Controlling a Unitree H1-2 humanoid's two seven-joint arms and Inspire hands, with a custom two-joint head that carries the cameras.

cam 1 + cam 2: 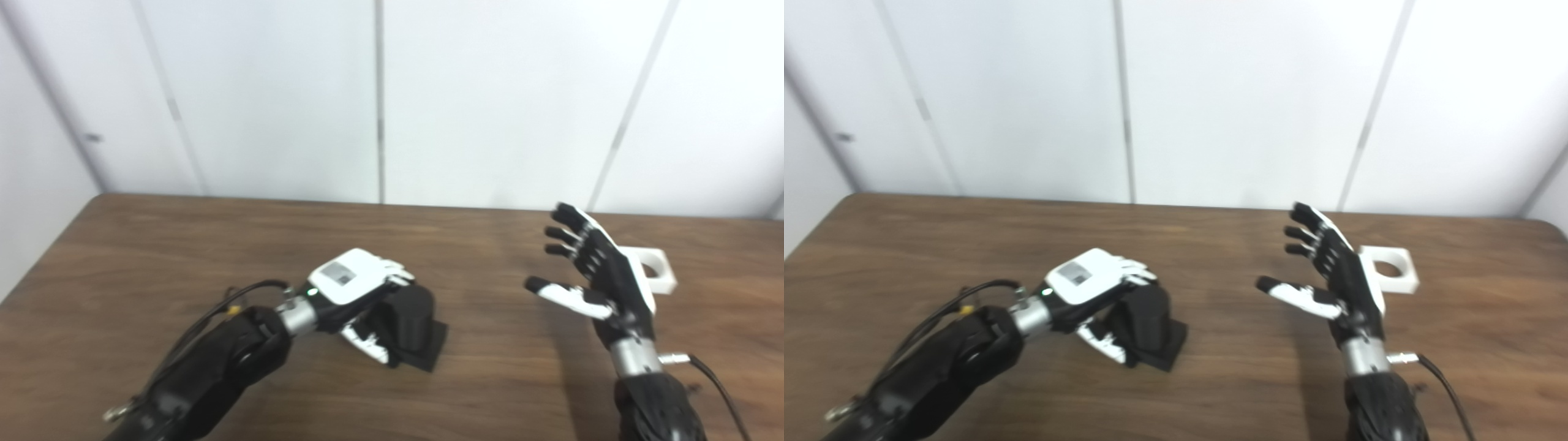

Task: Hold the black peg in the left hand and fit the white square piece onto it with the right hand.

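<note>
The black peg (411, 326) stands on its square base on the brown table (153, 257), left of centre. My left hand (355, 294) is wrapped around it from the left, fingers around the far side and thumb low on the near side. The white square piece (1390, 269) with a round hole lies flat on the table at the right. My right hand (1335, 282) is raised in front of it, open, fingers spread, palm facing left; it partly hides the piece's left side. Nothing is in that hand.
A white panelled wall (380, 98) rises behind the table's far edge. The table's left edge (43, 257) runs diagonally at the left. Cables (716, 386) trail from both wrists.
</note>
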